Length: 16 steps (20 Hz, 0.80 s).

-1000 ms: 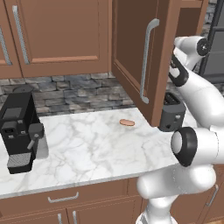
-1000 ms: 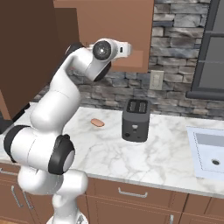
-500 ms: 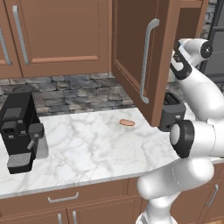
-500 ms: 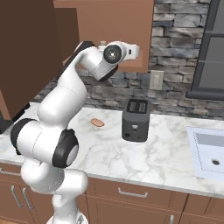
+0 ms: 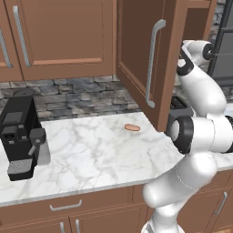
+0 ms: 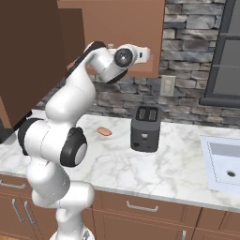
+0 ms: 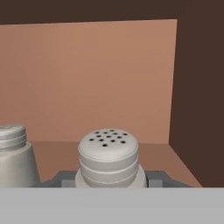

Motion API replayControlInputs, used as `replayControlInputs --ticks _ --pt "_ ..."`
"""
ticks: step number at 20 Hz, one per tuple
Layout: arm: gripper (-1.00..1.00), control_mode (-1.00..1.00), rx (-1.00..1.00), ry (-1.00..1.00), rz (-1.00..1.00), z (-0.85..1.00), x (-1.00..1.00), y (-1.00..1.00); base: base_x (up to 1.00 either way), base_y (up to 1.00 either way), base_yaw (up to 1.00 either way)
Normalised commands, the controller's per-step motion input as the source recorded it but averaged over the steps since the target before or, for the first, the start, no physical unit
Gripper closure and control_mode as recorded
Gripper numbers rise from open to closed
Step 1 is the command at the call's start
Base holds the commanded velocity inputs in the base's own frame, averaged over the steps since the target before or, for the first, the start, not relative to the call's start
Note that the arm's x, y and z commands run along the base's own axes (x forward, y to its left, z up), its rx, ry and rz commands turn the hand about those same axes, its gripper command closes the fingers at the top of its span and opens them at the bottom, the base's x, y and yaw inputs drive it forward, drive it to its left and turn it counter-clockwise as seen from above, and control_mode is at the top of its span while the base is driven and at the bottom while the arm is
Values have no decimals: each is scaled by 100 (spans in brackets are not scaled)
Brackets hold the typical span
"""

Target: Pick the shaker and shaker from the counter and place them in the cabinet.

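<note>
**Arm reaching into the open wall cabinet with a shaker between the fingers**

Nearest the hand camera, the gripper [image 7: 108, 181] is closed on a small grey tapered shaker with a perforated domed top [image 7: 108, 156], the dark fingers [image 7: 65, 180] flanking its base. Just beside it stands the second grey shaker with a ribbed cap [image 7: 13, 155], resting on the wooden shelf [image 7: 157, 153] inside the brown wooden wall cabinet [image 7: 87, 78]. In the base views, the white arm [image 6: 75, 93] extends up behind the cabinet's open door with curved silver bar handle [image 5: 152, 63]. Below, the white marble surface [image 5: 91, 154] carries a small orange-brown sausage-shaped item [image 5: 132, 127], a black toaster [image 6: 145, 127] and, further left, a black coffee machine [image 5: 20, 132].
</note>
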Motion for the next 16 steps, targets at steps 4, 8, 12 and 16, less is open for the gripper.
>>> replayControlInputs --ticks 4,8,12,16 --pt "-100 -100 0 1 0 0 5 0 0 0 0" --pt "-100 -100 0 0 -3 5 -15 0 0 0 0" --pt "-100 -100 0 0 -4 6 -26 0 0 0 0" --pt "-100 -100 0 0 -4 9 -39 0 0 0 0"
